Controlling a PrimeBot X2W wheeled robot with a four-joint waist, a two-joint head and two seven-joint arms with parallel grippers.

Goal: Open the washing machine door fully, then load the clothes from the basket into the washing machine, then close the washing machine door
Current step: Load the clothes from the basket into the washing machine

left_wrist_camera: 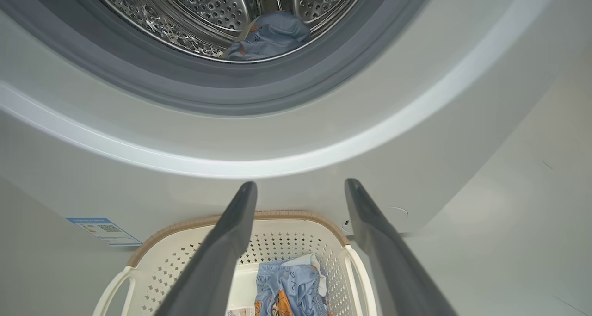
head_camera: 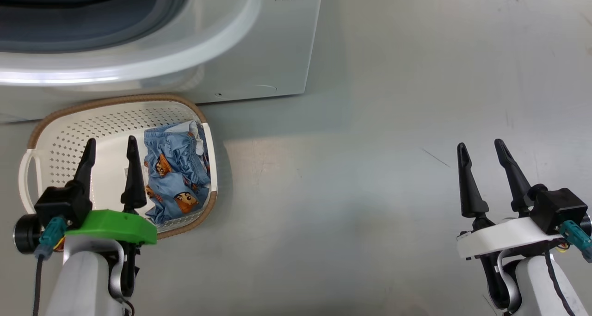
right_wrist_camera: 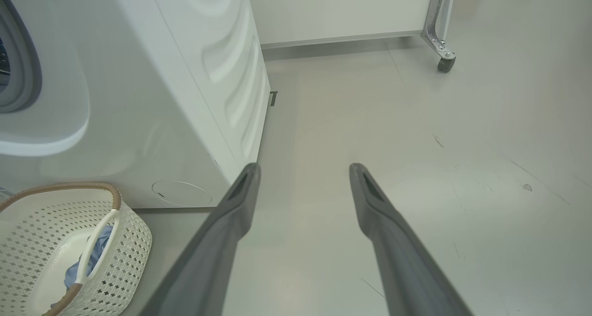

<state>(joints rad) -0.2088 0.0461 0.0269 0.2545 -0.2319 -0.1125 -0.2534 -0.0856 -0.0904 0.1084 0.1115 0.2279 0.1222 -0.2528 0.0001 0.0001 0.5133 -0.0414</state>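
Observation:
The white washing machine [head_camera: 259, 52] stands open at the top left; its door is out of view. In the left wrist view a light blue garment [left_wrist_camera: 270, 36] lies in the steel drum [left_wrist_camera: 185, 10] behind the grey gasket [left_wrist_camera: 222, 101]. The cream basket [head_camera: 115, 99] sits on the floor in front of the machine with light blue printed clothes [head_camera: 178, 172] bunched at its right side. My left gripper [head_camera: 111, 141] hovers open over the basket's left half, holding nothing. My right gripper [head_camera: 480, 144] hangs open over bare floor far to the right.
A blue label sticker [left_wrist_camera: 104, 230] sits low on the machine's front. The right wrist view shows the machine's side panel [right_wrist_camera: 222, 75], the basket [right_wrist_camera: 129, 242] at lower left, grey floor [right_wrist_camera: 416, 145], and a white unit on a caster wheel [right_wrist_camera: 446, 64] behind.

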